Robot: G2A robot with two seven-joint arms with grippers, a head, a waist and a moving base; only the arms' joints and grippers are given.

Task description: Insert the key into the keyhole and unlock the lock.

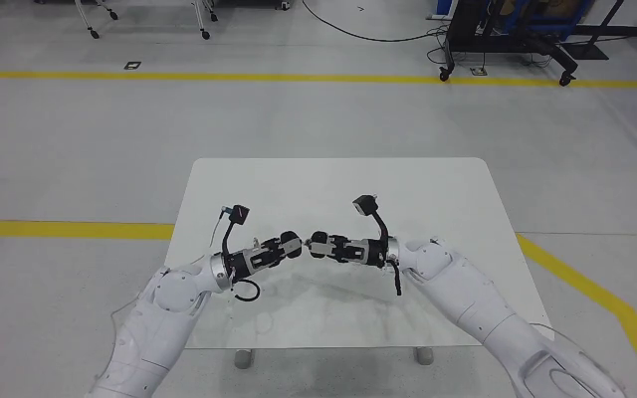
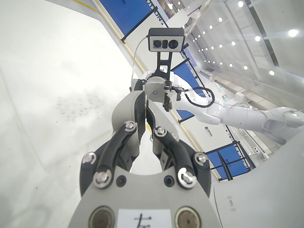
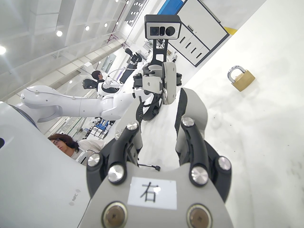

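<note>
A brass padlock (image 3: 242,80) with a silver shackle lies flat on the white table (image 1: 398,189), beneath my left gripper. The two grippers meet tip to tip above the middle of the table. My left gripper (image 1: 290,244) (image 2: 145,110) is shut on a thin silver piece that looks like the key (image 2: 145,100) (image 3: 165,95), which sticks out past its fingertips. My right gripper (image 1: 320,244) (image 3: 162,106) stands open, facing the left one, with the key's end just ahead of its gap. Its fingers (image 3: 187,105) touch nothing.
The table's front edge runs close under both forearms. Bare tabletop stretches behind the grippers and to both sides. A grey cabinet (image 3: 201,39) stands on the floor beyond the table.
</note>
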